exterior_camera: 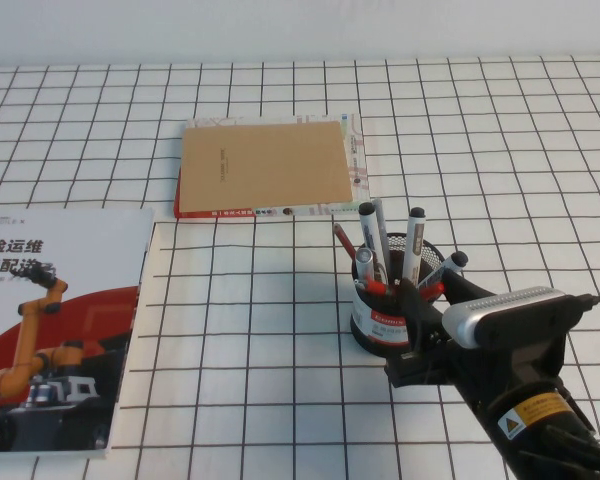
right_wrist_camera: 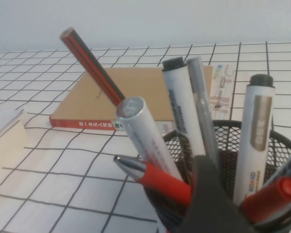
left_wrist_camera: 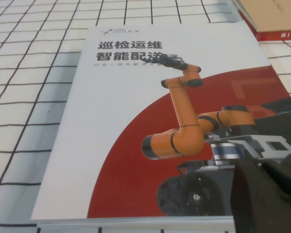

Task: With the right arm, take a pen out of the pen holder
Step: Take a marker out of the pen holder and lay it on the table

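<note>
Pen holder (exterior_camera: 375,325) at right tool (exterior_camera: 430,290), jaws apart, left tool (left_wrist_camera: 269,194) over booklet (left_wrist_camera: 131,102)

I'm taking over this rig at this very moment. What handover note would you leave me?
Right gripper: jaws open at the near rim of the mesh pen holder, nothing held.
Left gripper: hangs above the brochure, away from the job.
Pens: all in the holder, none lifted.
Done: the reach to the holder.
Left: close on one pen, lift it out.
</note>
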